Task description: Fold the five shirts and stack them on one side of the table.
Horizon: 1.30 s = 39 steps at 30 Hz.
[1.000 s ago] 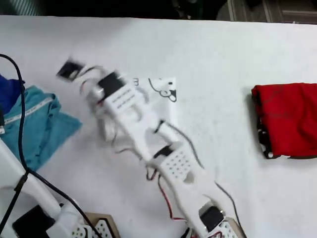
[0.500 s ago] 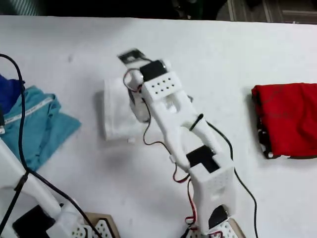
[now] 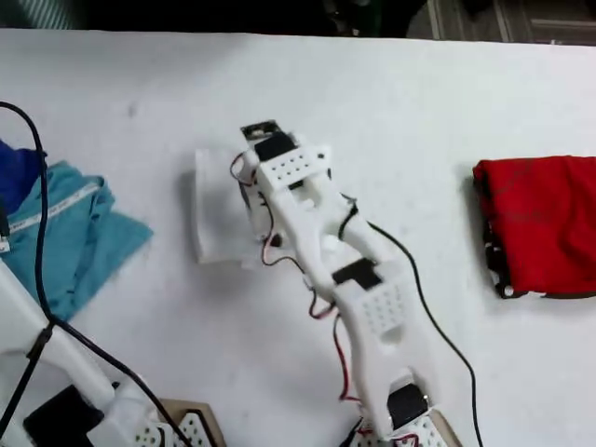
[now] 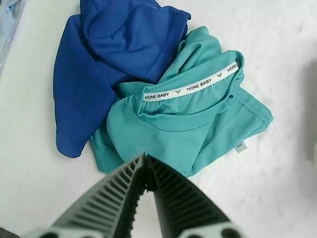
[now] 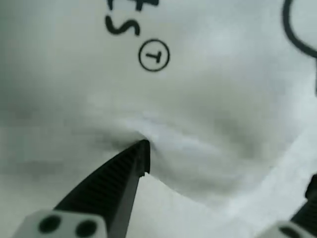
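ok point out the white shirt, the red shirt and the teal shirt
white shirt (image 3: 212, 214): high view, flat folded part near its edge
red shirt (image 3: 535, 219): high view, middle of its folded top
teal shirt (image 4: 173, 134): left wrist view, front below the collar

White table, dark room strip beyond its far edge. Tan wooden board at near edge, left of centre.
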{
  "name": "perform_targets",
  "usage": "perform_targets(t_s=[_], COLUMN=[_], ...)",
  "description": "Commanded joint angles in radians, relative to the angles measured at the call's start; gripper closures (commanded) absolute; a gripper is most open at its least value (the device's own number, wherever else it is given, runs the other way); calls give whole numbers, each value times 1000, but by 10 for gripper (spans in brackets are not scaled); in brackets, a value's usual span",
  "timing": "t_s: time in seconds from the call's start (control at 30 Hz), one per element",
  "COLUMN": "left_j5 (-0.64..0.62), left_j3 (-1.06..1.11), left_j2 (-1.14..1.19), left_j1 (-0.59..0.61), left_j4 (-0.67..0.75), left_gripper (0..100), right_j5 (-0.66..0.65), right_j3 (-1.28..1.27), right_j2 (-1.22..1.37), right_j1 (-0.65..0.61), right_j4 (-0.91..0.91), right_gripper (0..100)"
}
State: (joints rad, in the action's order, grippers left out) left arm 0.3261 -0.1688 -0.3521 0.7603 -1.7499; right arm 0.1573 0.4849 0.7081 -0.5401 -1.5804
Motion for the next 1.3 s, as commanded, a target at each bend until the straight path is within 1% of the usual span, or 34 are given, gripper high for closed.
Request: perform_targets(t_s=[0.0, 0.03, 0.1, 0.2, 0.23, 0.3, 0.37, 0.47, 0.57, 0.67, 0.8, 0.9, 1.0, 1.07, 1.2, 1.27], left_j5=[-6, -6, -6, -6, -6, -6, -6, -6, -6, -6, -5, -2, -2, -2, 0, 0], left_j3=[-2, -2, -5, -5, -6, -6, -6, -6, -8, -8, 0, 14, 31, 32, 31, 32], left_j2=[-35, -35, -35, -35, -35, -35, -35, -35, -35, -58, -102, -113, -113, -114, -114, -114], left_j1=[-2, -2, -2, -2, -2, -2, -2, -2, -2, -2, -4, -4, -4, -4, -4, -4], left_j4=[5, 0, -9, -9, -9, -9, -9, -9, -9, -9, -6, -5, -5, -6, -6, -3], left_gripper=[969, 969, 969, 969, 969, 969, 969, 969, 969, 969, 969, 969, 969, 969, 969, 969], right_j5=[43, 46, 41, 41, 41, 14, -74, -170, -253, -336, -494, -657, -850, -1007, -1330, -1436], right_j3=[135, 166, 235, 347, 385, 410, 407, 338, 172, -66, -353, -451, -436, -399, -295, -224], right_j2=[91, 124, 185, 252, 263, 263, 229, 153, 30, -127, -335, -423, -437, -418, -343, -300], right_j1=[10, 13, 16, 35, 42, 64, 74, 81, 81, 82, 142, 236, 340, 392, 455, 456], right_j4=[-7, -24, -53, -110, -133, -142, -142, -143, -143, -143, -139, -139, -133, -116, -13, 50], right_gripper=[582, 615, 719, 941, 997, 954, 985, 981, 979, 979, 979, 979, 979, 979, 979, 979])
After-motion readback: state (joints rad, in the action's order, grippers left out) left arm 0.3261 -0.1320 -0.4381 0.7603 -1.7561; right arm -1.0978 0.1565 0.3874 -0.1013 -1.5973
